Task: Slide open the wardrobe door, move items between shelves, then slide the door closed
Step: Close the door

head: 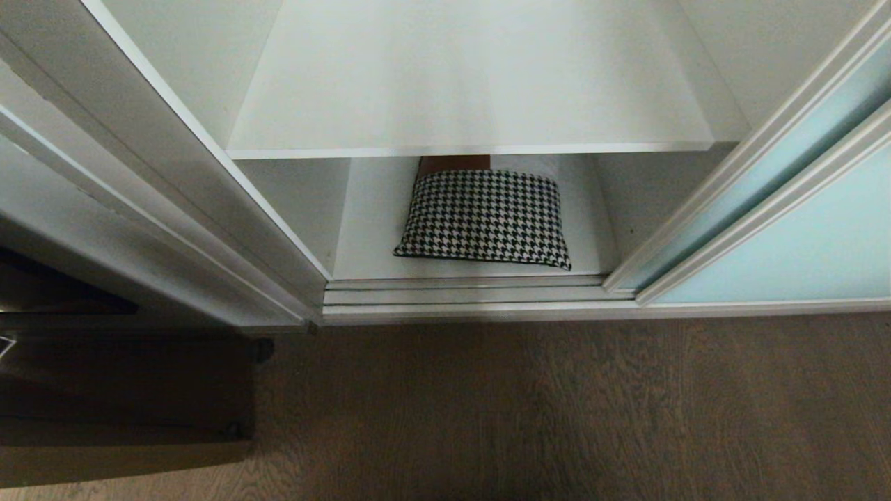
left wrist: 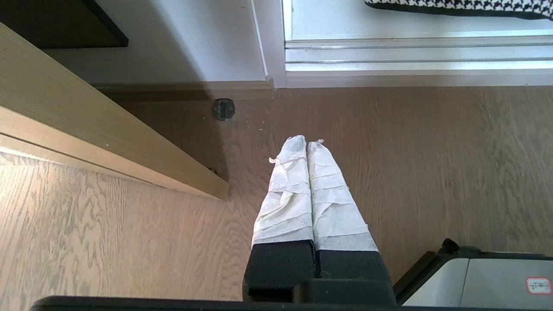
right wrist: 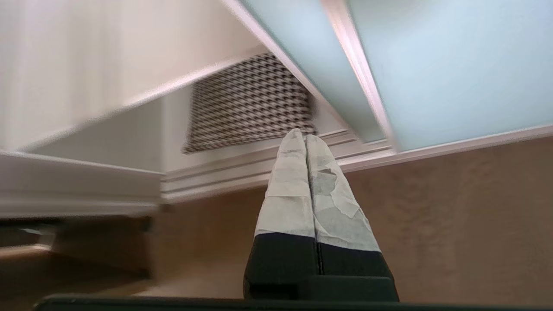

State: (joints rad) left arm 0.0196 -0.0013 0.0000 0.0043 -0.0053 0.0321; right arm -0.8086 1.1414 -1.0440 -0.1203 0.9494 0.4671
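Right wrist view: the right gripper [right wrist: 306, 137], tape-wrapped fingers pressed together and empty, points at the soft houndstooth bundle [right wrist: 250, 101]. Frosted aqua sliding wardrobe door [right wrist: 449, 69] stands beside it. Left gripper [left wrist: 307, 143], likewise closed, hangs over grained wood floor [left wrist: 432, 164].

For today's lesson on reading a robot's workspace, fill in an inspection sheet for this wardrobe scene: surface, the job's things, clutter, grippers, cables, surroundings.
Surface: upper shelf bare; wood floor in front.
Job's things: sliding wardrobe door pushed to the right, compartment open; houndstooth bundle lies on the bottom shelf, a reddish-brown item partly hidden behind it.
Clutter: nothing seen.
Grippers: left gripper shut, empty, above the floor; right gripper shut, empty, pointing toward the bundle.
Cables: nothing seen.
Surroundings: door track at the threshold; wooden furniture to the left; small round floor fitting.
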